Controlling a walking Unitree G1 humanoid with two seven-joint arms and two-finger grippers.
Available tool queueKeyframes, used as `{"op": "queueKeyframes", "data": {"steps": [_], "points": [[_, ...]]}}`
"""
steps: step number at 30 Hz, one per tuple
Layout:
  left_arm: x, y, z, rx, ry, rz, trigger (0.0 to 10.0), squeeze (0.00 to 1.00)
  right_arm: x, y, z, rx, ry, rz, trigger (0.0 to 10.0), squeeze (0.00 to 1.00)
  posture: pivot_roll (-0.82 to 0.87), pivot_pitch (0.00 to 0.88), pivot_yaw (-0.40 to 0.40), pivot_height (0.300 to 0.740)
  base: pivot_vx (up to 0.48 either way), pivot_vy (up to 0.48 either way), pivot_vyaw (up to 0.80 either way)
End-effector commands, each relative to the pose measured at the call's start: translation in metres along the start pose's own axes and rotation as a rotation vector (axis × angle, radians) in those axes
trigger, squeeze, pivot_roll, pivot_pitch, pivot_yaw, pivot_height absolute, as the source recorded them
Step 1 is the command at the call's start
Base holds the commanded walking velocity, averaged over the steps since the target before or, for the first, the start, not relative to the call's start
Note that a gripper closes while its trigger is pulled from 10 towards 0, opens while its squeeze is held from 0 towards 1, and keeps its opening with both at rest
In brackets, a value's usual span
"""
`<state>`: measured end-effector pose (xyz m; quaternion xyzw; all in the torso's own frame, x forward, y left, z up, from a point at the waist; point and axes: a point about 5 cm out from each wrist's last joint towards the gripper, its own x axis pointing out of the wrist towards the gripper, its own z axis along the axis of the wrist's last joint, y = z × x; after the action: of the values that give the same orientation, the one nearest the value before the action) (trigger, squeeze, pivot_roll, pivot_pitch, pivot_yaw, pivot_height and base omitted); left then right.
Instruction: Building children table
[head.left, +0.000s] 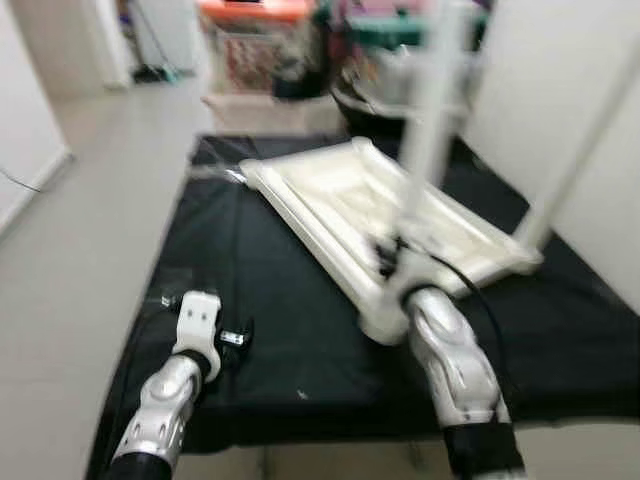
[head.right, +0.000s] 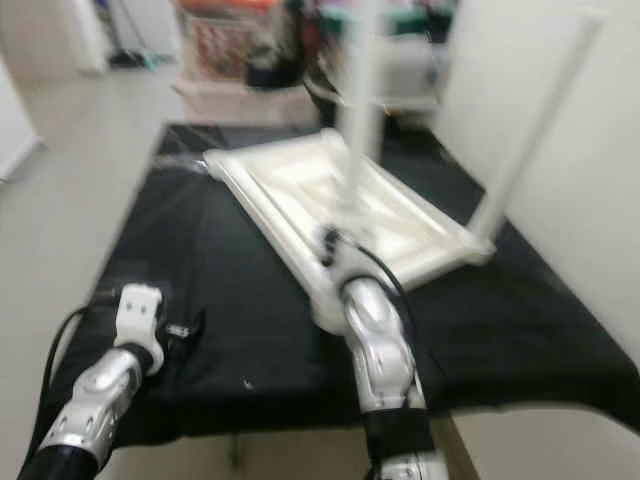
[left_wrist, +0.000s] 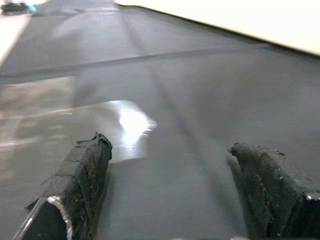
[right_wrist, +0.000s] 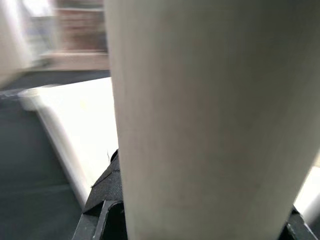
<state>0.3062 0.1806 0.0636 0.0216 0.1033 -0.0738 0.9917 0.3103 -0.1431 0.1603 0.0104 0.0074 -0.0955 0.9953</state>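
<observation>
1. Black cloth (head.left: 280, 290) covered the low work surface, with storage boxes (head.left: 255, 40) blurred at its far end and a white wall on the robot's right.
2. On the cloth lay the white tabletop (head.left: 340, 195), underside up, reaching diagonally from the far left toward the near right.
3. One white leg (head.left: 565, 165) already stood at its far right corner.
4. The right gripper (head.left: 392, 255) was clamped around a second leg (head.left: 435, 100), holding it upright over the tabletop's near edge; whether it was seated could not be told.
5. The left gripper (left_wrist: 175, 200) hung low over bare cloth, fingers (left_wrist: 82, 175) spread apart, holding nothing.
6. By that count, roughly half the legs seemed left to fit.
</observation>
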Motion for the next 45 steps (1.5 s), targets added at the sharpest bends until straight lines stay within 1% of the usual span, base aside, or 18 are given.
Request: {"op": "queueKeyframes", "data": {"steps": [1, 2, 4, 5, 8, 9, 12, 13, 16, 19, 24, 29, 31, 33, 40, 42, 44, 45], "points": [[0.001, -0.001, 0.002, 0.008, -0.002, -0.006, 10.0, 0.0, -0.004, -0.004, -0.017, -0.025, 0.1, -0.05, 0.0, 0.0, 0.13, 0.0, -0.07, 0.74, 0.0, 0.0, 0.0], [0.001, 0.0, 0.002, 0.008, -0.001, -0.003, 10.0, 0.0, -0.007, 0.001, -0.015, -0.001, 0.092, -0.038, 2.8, 0.0, 0.13, 0.0, -0.068, 0.74, 0.0, 0.0, 0.0], [0.001, 0.0, 0.002, 0.008, 0.002, -0.003, 10.0, 0.0, -0.007, 0.006, -0.011, -0.006, 0.065, 0.001, 2.8, 0.0, 0.13, 0.0, -0.068, 0.74, 0.0, 0.0, 0.0], [0.001, -0.001, 0.001, 0.012, 0.005, -0.012, 10.0, 0.0, -0.005, 0.009, -0.008, -0.002, 0.056, 0.034, 10.0, 0.0, 0.12, 0.0, -0.062, 0.74, 0.0, 0.0, 0.0], [0.0, -0.004, 0.001, 0.021, 0.005, -0.028, 10.0, 0.0, -0.001, 0.012, 0.003, 0.01, -0.001, 0.111, 10.0, 0.0, 0.13, 0.0, -0.065, 0.74, 0.0, 0.0, 0.0], [0.0, 0.0, 0.001, 0.02, 0.008, -0.013, 10.0, 0.0, 0.001, 0.017, 0.015, 0.047, -0.053, 0.198, 10.0, 1.0, 0.13, 0.0, -0.065, 0.74, 0.0, 0.0, 0.0], [0.0, 0.002, 0.0, 0.017, 0.009, -0.002, 10.0, 0.0, 0.004, 0.018, 0.022, 0.06, -0.078, 0.255, 10.0, 1.0, 0.13, 0.0, -0.071, 0.74, 0.0, 0.0, 0.0], [0.001, 0.002, 0.001, 0.013, 0.006, -0.002, 10.0, 0.0, 0.008, 0.015, 0.033, 0.102, -0.109, 0.292, 10.0, 0.0, 0.13, 0.0, -0.072, 0.74, 0.0, 0.0, 0.0], [0.001, 0.0, 0.002, 0.013, 0.001, -0.009, 10.0, 0.0, 0.013, 0.009, 0.049, 0.137, -0.162, 0.379, 10.0, 0.0, 0.13, 0.0, -0.079, 0.74, 0.0, 0.0, 0.0], [0.001, -0.001, -0.001, 0.008, 0.007, -0.003, 10.0, 0.0, 0.009, 0.004, 0.063, 0.083, -0.223, 0.67, 10.0, 0.0, 0.12, 0.0, -0.079, 0.74, 0.0, 0.0, 0.0], [0.002, -0.008, 0.002, 0.008, -0.002, -0.023, 10.0, 0.0, -0.008, 0.012, 0.045, -0.031, -0.163, 1.072, 10.0, 0.0, 0.14, 0.0, -0.084, 0.74, 0.0, 0.0, 0.0], [0.001, -0.004, 0.0, 0.01, 0.003, -0.014, 10.0, 0.0, -0.017, 0.025, 0.034, -0.058, -0.135, 1.188, 9.9, 0.0, 0.14, 0.0, -0.085, 0.74, 0.0, 0.0, 0.0], [0.003, -0.003, 0.002, 0.014, 0.0, -0.013, 10.0, 0.0, -0.022, 0.041, 0.026, -0.053, -0.121, 1.255, 1.1, 0.0, 0.15, 0.0, -0.092, 0.74, 0.0, 0.0, 0.0], [0.003, -0.003, 0.004, 0.017, -0.004, -0.015, 10.0, 0.0, -0.021, 0.046, 0.024, -0.039, -0.12, 1.275, 0.0, 0.0, 0.15, 0.0, -0.093, 0.74, 0.0, 0.0, 0.0], [0.003, -0.002, 0.003, 0.011, -0.005, -0.002, 10.0, 0.0, 0.008, 0.044, 0.009, -0.078, -0.041, 0.938, 0.0, 0.0, 0.15, 0.0, -0.095, 0.74, 0.0, 0.0, 0.0], [0.003, -0.002, 0.003, 0.011, -0.005, -0.002, 10.0, 0.0, 0.008, 0.044, 0.009, -0.078, -0.041, 0.938, 0.0, 0.0, 0.15, 0.0, -0.095, 0.74, 0.0, 0.0, 0.0], [-0.001, -0.004, -0.001, 0.01, 0.003, -0.009, 10.0, 0.0, 0.024, 0.013, -0.009, -0.113, 0.097, 0.387, 0.0, 0.0, 0.14, 0.0, -0.095, 0.74, 0.0, 0.0, 0.0], [-0.001, -0.004, -0.001, 0.01, 0.003, -0.009, 10.0, 0.0, 0.024, 0.013, -0.009, -0.113, 0.097, 0.387, 0.0, 0.0, 0.14, 0.0, -0.095, 0.74, 0.0, 0.0, 0.0]]}}
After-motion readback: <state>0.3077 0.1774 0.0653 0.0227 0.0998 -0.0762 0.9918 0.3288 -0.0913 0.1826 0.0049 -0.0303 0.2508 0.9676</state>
